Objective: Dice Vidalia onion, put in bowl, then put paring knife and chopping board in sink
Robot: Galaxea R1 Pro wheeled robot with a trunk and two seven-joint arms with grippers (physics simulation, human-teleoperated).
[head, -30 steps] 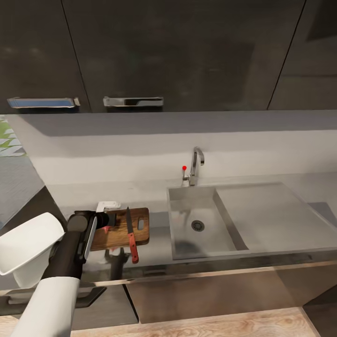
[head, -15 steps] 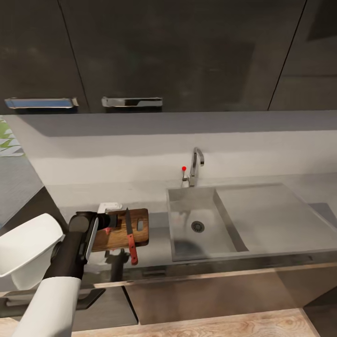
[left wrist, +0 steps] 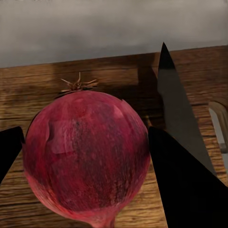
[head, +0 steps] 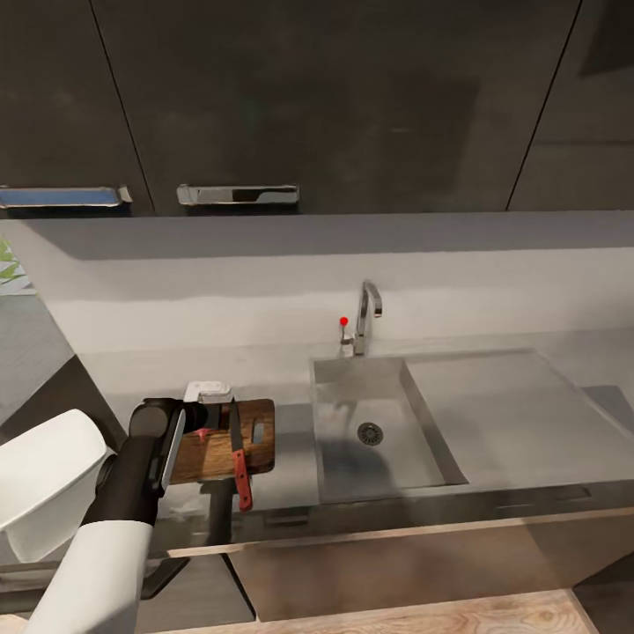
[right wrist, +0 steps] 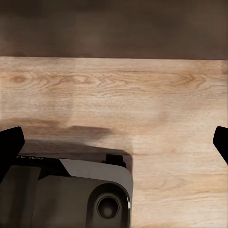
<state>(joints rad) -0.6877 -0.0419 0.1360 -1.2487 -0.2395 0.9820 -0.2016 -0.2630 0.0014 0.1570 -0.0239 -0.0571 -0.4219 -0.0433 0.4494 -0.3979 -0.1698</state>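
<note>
Two dark fingers of the left gripper (left wrist: 85,156) clasp the round red-skinned onion (left wrist: 85,152) above the rectangular brown wooden chopping board (head: 211,449). Good practice: lower it onto bare wood before releasing, clear of the red-handled paring knife (head: 238,458) just beside, whose long axis crosses the board, tip pointing away. Right gripper (right wrist: 114,142): spread, empty.
</note>
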